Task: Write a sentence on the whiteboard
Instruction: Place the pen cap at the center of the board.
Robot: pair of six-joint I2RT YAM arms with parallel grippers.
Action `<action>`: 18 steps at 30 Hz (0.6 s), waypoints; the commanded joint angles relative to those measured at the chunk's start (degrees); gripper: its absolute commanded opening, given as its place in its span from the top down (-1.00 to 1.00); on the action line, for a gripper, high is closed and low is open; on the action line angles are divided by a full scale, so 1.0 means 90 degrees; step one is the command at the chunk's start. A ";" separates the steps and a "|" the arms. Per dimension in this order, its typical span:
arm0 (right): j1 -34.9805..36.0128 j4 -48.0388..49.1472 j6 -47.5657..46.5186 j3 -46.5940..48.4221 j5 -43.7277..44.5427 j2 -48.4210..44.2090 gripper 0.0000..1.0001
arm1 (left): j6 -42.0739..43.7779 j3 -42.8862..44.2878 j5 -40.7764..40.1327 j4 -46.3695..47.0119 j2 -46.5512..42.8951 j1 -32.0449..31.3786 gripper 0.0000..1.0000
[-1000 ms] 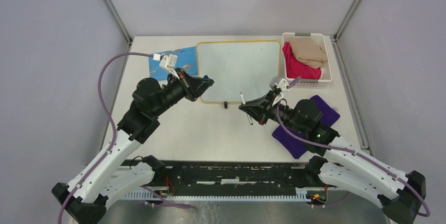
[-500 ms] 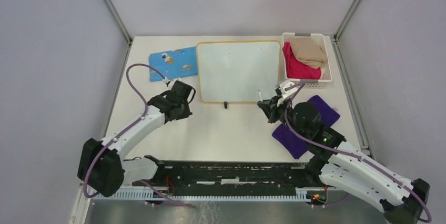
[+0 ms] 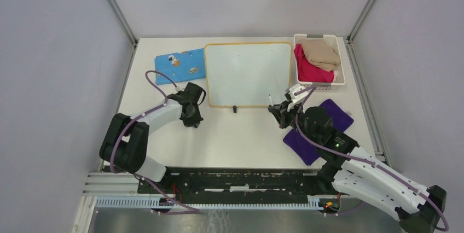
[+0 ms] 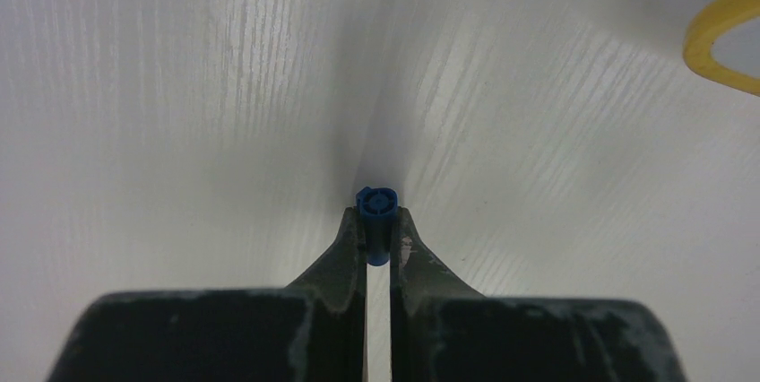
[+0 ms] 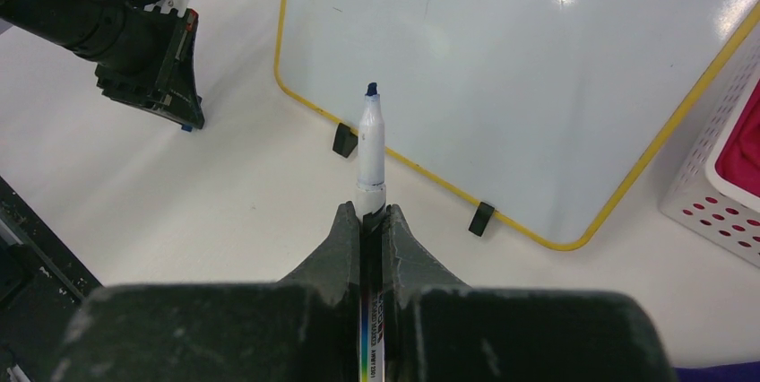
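Note:
The whiteboard (image 3: 249,73) lies flat at the table's back middle, with a yellow rim and two black clips (image 5: 344,140) on its near edge. Its face (image 5: 538,59) is blank and no sentence shows on it. My right gripper (image 5: 371,212) is shut on a white marker (image 5: 370,144), uncapped, its blue tip hovering over the board's near edge. In the top view that gripper (image 3: 277,110) sits just in front of the board's right half. My left gripper (image 4: 377,216) is shut on the marker's blue cap (image 4: 376,207), low over the bare table left of the board's front corner (image 3: 194,119).
A blue patterned cloth (image 3: 179,64) lies left of the board. A white basket (image 3: 319,82) with red and beige cloths stands to its right. A purple cloth (image 3: 336,114) lies under my right arm. A black rail (image 3: 235,181) runs along the near edge.
My left arm has swung down from the board's left edge and folded back, bringing the cap low over the table. The right gripper carried the marker right, toward the board's near edge, then held still.

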 commanded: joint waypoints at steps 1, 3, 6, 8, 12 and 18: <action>0.0000 0.0331 -0.0116 0.0001 0.0034 0.0011 1.00 | -0.0163 0.0008 0.0121 0.0357 0.0158 0.0005 0.86; 0.0000 0.0348 -0.0115 -0.0005 0.0025 0.0044 1.00 | -0.0153 -0.0026 0.0136 0.0411 0.0246 0.0005 0.80; -0.0002 0.0375 -0.0107 -0.0006 0.0005 0.0071 1.00 | -0.0108 -0.0059 0.0275 0.0531 0.0366 0.0005 0.68; -0.0001 0.0361 -0.0105 0.0003 -0.0003 0.0072 1.00 | -0.0090 -0.0079 0.0317 0.0565 0.0421 0.0005 0.58; -0.0007 0.0327 -0.0119 0.0023 0.0024 0.0085 1.00 | -0.0070 -0.0092 0.0318 0.0563 0.0458 0.0010 0.51; 0.0000 0.0292 -0.0087 0.0024 0.0025 0.0082 1.00 | -0.0056 -0.0052 0.0218 0.0458 0.0436 0.0005 0.49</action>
